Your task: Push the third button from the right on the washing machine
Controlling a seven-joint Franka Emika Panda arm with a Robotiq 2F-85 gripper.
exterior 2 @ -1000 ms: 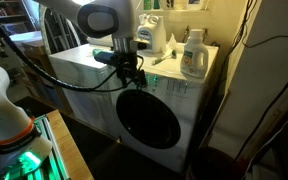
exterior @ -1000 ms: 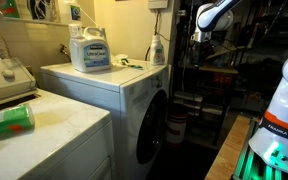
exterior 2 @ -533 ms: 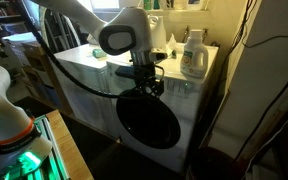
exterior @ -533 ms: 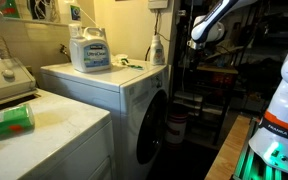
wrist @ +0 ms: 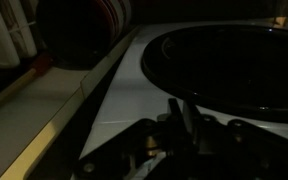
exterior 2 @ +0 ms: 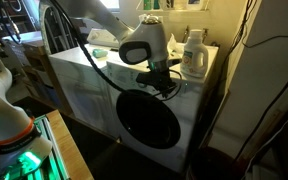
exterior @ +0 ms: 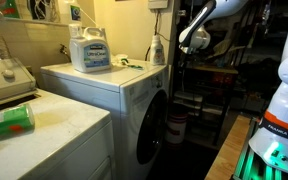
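The gripper (exterior 2: 164, 84) is observed at the upper front edge of the washer (exterior 2: 84, 105), held just above the round dark door (exterior 2: 149, 117). Contact with the front panel cannot be confirmed, and the buttons are too small to be made out. The gripper's fingers are seen only as a dark mass in both exterior views, and in the wrist view they are seen near the lower middle, close together with a small gap between them. In the wrist view the door (wrist: 234, 60) is recorded directly ahead of the gripper, with the washer's white front face beside it. A jug (exterior 2: 192, 55) is noted upright on the washer's top, just behind the gripper, and a detergent bottle (exterior: 158, 48) is stood on the same top nearby. A green bottle (exterior: 6, 122) is found lying on a lower appliance (exterior: 69, 118), well apart from the gripper, beyond the washer's far side.
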